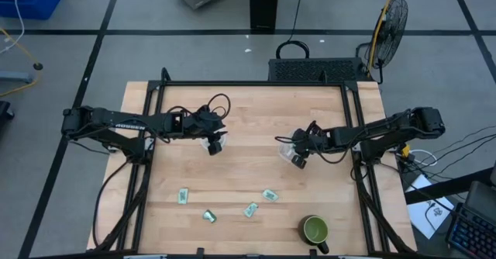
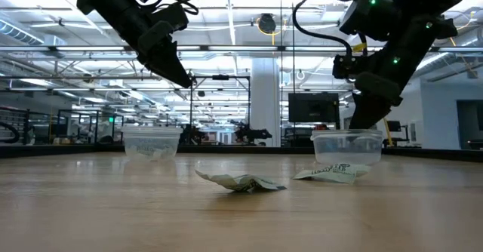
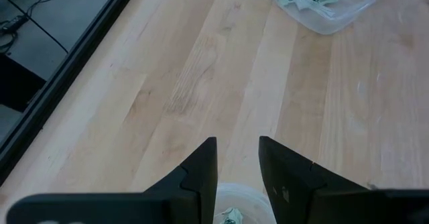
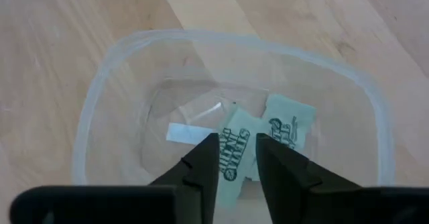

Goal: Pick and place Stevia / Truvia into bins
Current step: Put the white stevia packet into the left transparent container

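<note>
Two clear plastic cups stand on the wooden table. My left gripper (image 1: 214,139) is open above the left cup (image 1: 217,146), whose rim (image 3: 234,192) and a packet inside (image 3: 231,216) show between the fingers. My right gripper (image 1: 299,153) is open, pointing down into the right cup (image 1: 287,152). Several green and white packets (image 4: 288,127) lie on this cup's bottom, one (image 4: 234,158) right below the gap between the fingers. The fingers do not touch it. Several more packets (image 1: 250,209) lie flat on the table toward its near edge.
A green mug (image 1: 315,229) stands near the table's near right corner. A black metal frame (image 1: 256,84) runs along the table's edges. In the low view two crumpled packets (image 2: 241,182) (image 2: 332,173) lie in front of the cups.
</note>
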